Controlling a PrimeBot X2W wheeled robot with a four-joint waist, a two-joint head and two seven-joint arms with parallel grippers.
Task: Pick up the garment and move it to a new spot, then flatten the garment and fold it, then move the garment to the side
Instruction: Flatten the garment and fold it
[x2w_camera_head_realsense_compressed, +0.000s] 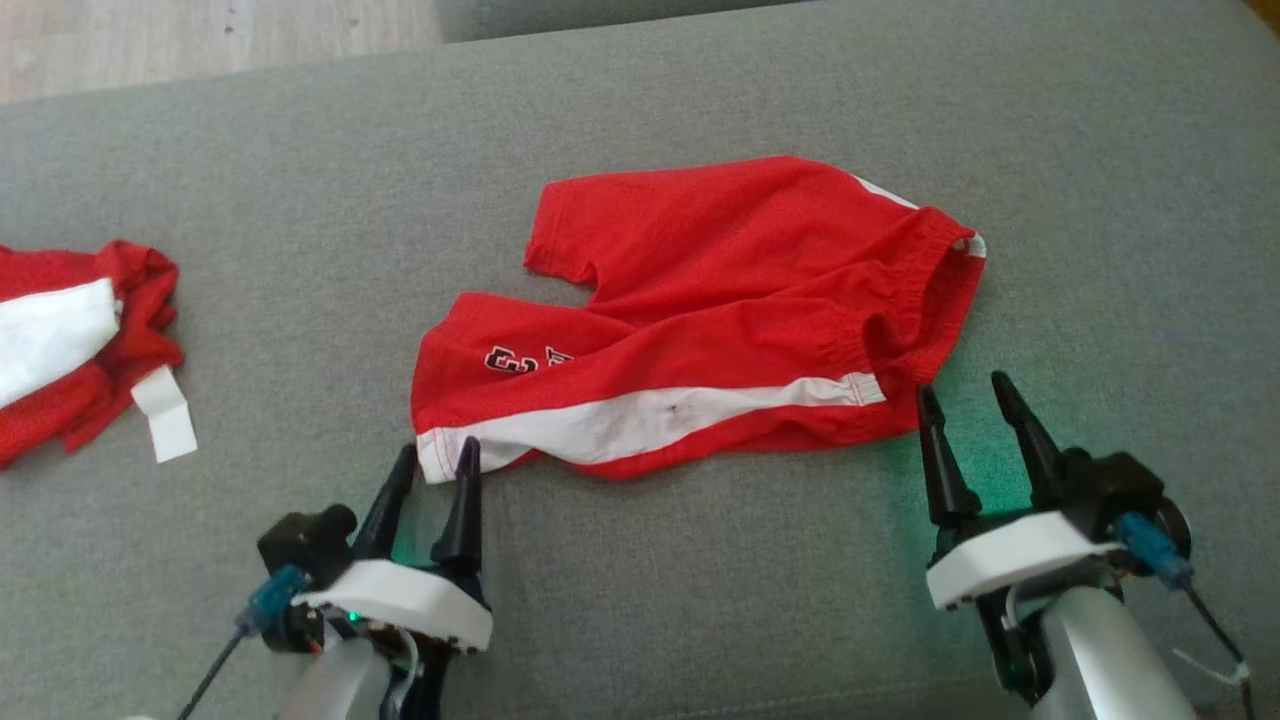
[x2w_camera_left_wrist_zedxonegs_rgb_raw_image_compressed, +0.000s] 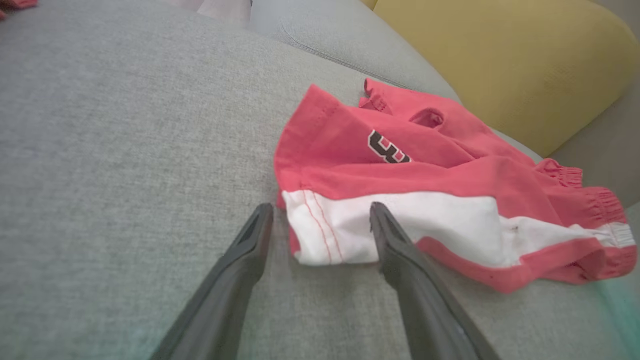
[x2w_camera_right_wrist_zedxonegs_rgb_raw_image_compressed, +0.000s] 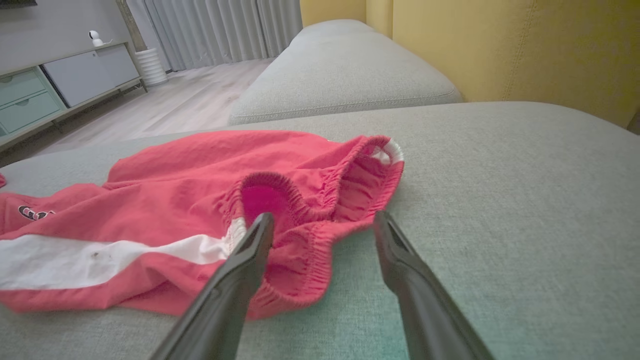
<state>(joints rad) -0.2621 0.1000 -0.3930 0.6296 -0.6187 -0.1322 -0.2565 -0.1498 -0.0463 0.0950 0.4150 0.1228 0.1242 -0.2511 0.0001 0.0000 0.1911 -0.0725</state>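
Grippers: left gripper (x2w_camera_head_realsense_compressed: 439, 448) and right gripper (x2w_camera_head_realsense_compressed: 964, 385) both stand spread wide, released, with nothing clasped between the fingers.
Hem corner (x2w_camera_left_wrist_zedxonegs_rgb_raw_image_compressed: 312, 235): the left gripper's tips straddle it, where the white stripe (x2w_camera_head_realsense_compressed: 640, 420) of the shorts (x2w_camera_head_realsense_compressed: 720, 300) ends. One tip lies over the stripe and the other over bare cushion just beside it (whether either presses the cloth cannot be told).
Waistband (x2w_camera_right_wrist_zedxonegs_rgb_raw_image_compressed: 320, 200): the right gripper's tips sit at this gathered elastic edge, one in front of the folded band, the other over bare cushion beside it.
Arms: both rise from the bottom of the head view, left at lower left, right at lower right, fingers pointing away from the robot and held low over the seat.
Shorts: red, rumpled, lying mid-cushion between the two grippers, leg hems toward the robot's left, waistband toward its right. A fold partly hides a black printed number.
Cushion (x2w_camera_head_realsense_compressed: 640, 120): grey fabric, bearing everything here.
Second garment (x2w_camera_head_realsense_compressed: 80, 340): red and white, bunched, well apart at the far left, with a white tag (x2w_camera_head_realsense_compressed: 165, 412) beside it.
Beyond: yellow backrest (x2w_camera_right_wrist_zedxonegs_rgb_raw_image_compressed: 500, 45), another grey seat (x2w_camera_right_wrist_zedxonegs_rgb_raw_image_compressed: 345, 70), wooden floor (x2w_camera_right_wrist_zedxonegs_rgb_raw_image_compressed: 190, 100), pale cabinet (x2w_camera_right_wrist_zedxonegs_rgb_raw_image_compressed: 75, 75), curtains (x2w_camera_right_wrist_zedxonegs_rgb_raw_image_compressed: 215, 30).
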